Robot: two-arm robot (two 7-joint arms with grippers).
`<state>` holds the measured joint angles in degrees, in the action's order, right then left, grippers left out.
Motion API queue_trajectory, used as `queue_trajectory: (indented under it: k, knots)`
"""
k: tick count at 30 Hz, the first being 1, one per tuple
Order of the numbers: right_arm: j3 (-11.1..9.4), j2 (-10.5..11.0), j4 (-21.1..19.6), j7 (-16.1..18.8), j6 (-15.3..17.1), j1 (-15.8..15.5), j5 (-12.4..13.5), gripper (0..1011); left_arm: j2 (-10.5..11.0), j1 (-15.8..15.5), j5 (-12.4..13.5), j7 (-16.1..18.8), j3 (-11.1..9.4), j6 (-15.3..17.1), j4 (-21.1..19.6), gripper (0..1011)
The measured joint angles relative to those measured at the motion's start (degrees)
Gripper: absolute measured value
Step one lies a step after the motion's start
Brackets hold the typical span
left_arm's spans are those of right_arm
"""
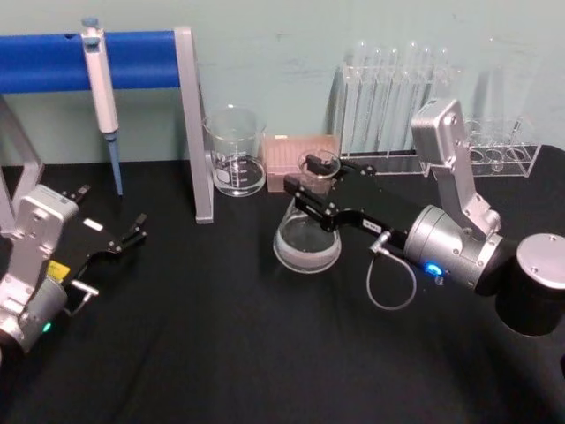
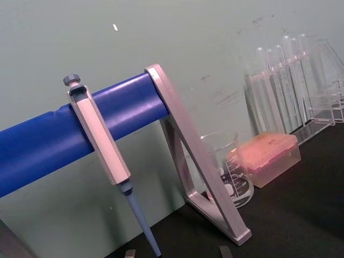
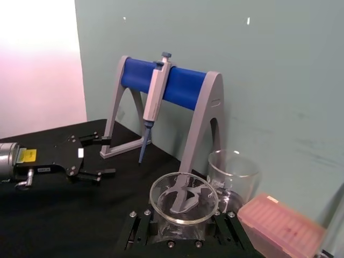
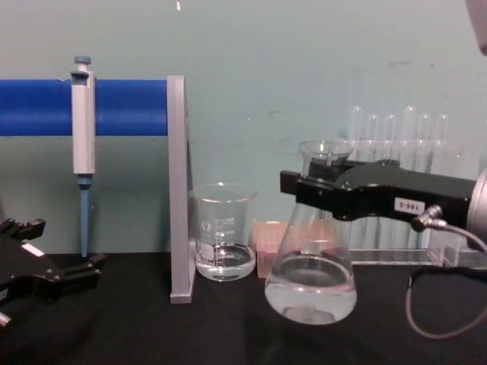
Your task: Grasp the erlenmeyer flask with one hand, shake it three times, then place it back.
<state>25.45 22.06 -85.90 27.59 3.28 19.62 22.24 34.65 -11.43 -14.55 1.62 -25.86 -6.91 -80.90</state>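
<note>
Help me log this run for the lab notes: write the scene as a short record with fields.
object: erlenmeyer flask, upright, a little clear liquid inside
right gripper: shut on the flask's neck
left gripper: open, parked at the left of the table
flask lifted or resting: cannot tell
behind flask: beaker, pink tip box, test tubes
far left: pipette hanging on blue stand
</note>
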Motion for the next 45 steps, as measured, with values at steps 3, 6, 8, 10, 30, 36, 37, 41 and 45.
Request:
queue_trajectory:
  k: [3,6,8,10,30,36,37,41,45]
  knots:
    - [0.50,-0.01,1.08,0.59,-0.50,0.28,0.07,456,0.00,0.00,0.00,0.00,0.00,0.00,0.00,1001]
    - [0.88,-0.13,1.91,0.88,-0.83,0.50,0.09,456,0.00,0.00,0.00,0.00,0.00,0.00,0.00,1001]
    - [1.05,-0.19,2.35,0.98,-1.00,0.63,0.09,456,0.00,0.00,0.00,0.00,0.00,0.00,0.00,1001]
    - [1.29,-0.34,3.10,1.07,-1.23,0.84,0.08,456,0.00,0.00,0.00,0.00,0.00,0.00,0.00,1001]
    - [2.64,-2.05,9.04,1.15,-2.86,1.93,-1.60,456,0.00,0.00,0.00,0.00,0.00,0.00,0.00,1001]
    - [2.69,-2.45,10.02,1.24,-2.91,2.04,-1.92,456,0.00,0.00,0.00,0.00,0.00,0.00,0.00,1001]
    - [2.69,-2.49,10.09,1.28,-2.91,2.04,-1.92,456,0.00,0.00,0.00,0.00,0.00,0.00,0.00,1001]
    - [2.69,-2.65,10.23,1.34,-2.85,2.03,-1.94,456,0.00,0.00,0.00,0.00,0.00,0.00,0.00,1001]
    - [2.68,-2.71,10.27,1.34,-2.63,1.83,-1.95,456,0.00,0.00,0.00,0.00,0.00,0.00,0.00,1001]
